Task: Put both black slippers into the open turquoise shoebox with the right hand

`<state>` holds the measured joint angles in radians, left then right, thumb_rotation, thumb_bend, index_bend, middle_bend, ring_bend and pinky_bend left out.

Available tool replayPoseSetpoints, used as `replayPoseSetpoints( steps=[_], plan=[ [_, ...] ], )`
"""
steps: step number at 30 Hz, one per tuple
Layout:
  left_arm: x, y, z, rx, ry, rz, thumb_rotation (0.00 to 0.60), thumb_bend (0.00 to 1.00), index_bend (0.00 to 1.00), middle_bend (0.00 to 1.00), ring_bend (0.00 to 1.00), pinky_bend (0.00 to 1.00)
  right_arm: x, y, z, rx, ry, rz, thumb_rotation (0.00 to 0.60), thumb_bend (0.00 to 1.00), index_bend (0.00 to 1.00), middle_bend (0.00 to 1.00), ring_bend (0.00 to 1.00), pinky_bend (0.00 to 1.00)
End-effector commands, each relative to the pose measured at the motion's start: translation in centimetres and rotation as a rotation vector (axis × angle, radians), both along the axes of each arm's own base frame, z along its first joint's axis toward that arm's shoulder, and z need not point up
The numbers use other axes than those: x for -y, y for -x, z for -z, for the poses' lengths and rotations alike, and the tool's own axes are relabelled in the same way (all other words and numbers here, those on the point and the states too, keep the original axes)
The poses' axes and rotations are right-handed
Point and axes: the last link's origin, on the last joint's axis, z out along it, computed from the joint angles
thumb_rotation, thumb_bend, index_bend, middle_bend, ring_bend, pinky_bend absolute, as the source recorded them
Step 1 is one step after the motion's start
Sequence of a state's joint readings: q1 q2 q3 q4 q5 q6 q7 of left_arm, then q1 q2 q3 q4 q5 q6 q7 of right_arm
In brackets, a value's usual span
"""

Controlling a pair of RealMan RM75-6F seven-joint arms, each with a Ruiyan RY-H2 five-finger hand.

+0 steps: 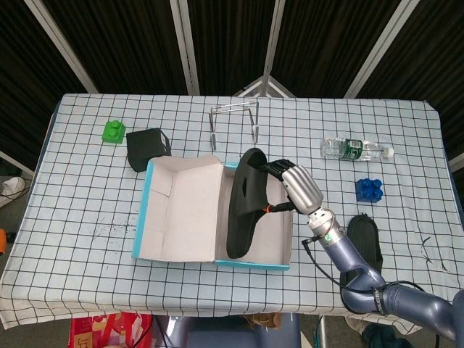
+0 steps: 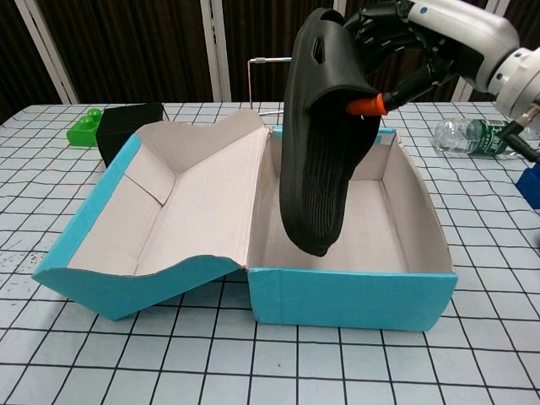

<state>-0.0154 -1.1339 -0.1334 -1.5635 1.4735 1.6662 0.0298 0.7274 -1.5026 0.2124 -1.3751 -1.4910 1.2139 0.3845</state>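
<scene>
Slipper (image 2: 325,135): hangs toe-down over the shoebox (image 2: 346,295), centre frame, to slide in.
Right hand (image 1: 293,190): fingers clamped on its heel.
Second slipper (image 1: 360,250): on desk, lower right, waiting.

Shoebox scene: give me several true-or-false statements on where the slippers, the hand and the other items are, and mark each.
1. The right hand holds a black slipper above the open turquoise shoebox. True.
2. The second slipper already lies inside the box. False: it is on the table, right of the box.
3. The held slipper hangs steeply, one end down towards the box floor. True.
4. The water bottle stands upright. False: it lies on its side.
5. A green block sits beside a black box. True.
</scene>
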Motion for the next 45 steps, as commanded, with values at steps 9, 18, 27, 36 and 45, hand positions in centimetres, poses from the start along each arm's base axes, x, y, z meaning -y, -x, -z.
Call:
replayPoseSetpoints(
  steps=[9, 18, 27, 36, 45],
  plan=[
    [0.0, 0.0, 0.2, 0.002, 0.009, -0.001, 0.600, 0.64, 0.23, 0.06, 0.03, 0.10, 0.0, 0.5, 2.6, -0.027, 0.033, -0.009, 0.600, 0.50, 0.58, 0.43, 0.48, 0.32],
    [-0.2, 0.1, 0.2, 0.002, 0.014, -0.010, 0.600, 0.64, 0.23, 0.06, 0.03, 0.10, 0.4, 1.0, 4.4, -0.022, 0.022, 0.000, 0.600, 0.50, 0.58, 0.43, 0.48, 0.32],
    [-0.2, 0.1, 0.1, 0.004, 0.006, -0.007, 0.600, 0.64, 0.23, 0.06, 0.03, 0.10, -0.2, 0.8, 5.6, -0.038, -0.056, -0.009, 0.600, 0.50, 0.59, 0.43, 0.48, 0.32],
    [-0.2, 0.1, 0.0, 0.009, 0.002, -0.005, 0.600, 0.64, 0.23, 0.06, 0.03, 0.10, -0.3, 0.6, 7.1, -0.119, -0.078, -0.026, 0.600, 0.50, 0.59, 0.43, 0.48, 0.32],
    [-0.3, 0.2, 0.0, 0.008, 0.006, -0.007, 0.600, 0.64, 0.23, 0.06, 0.03, 0.10, 0.0, 0.4, 8.4, -0.131, -0.129, -0.005, 0.600, 0.50, 0.59, 0.43, 0.48, 0.32]
  ],
)
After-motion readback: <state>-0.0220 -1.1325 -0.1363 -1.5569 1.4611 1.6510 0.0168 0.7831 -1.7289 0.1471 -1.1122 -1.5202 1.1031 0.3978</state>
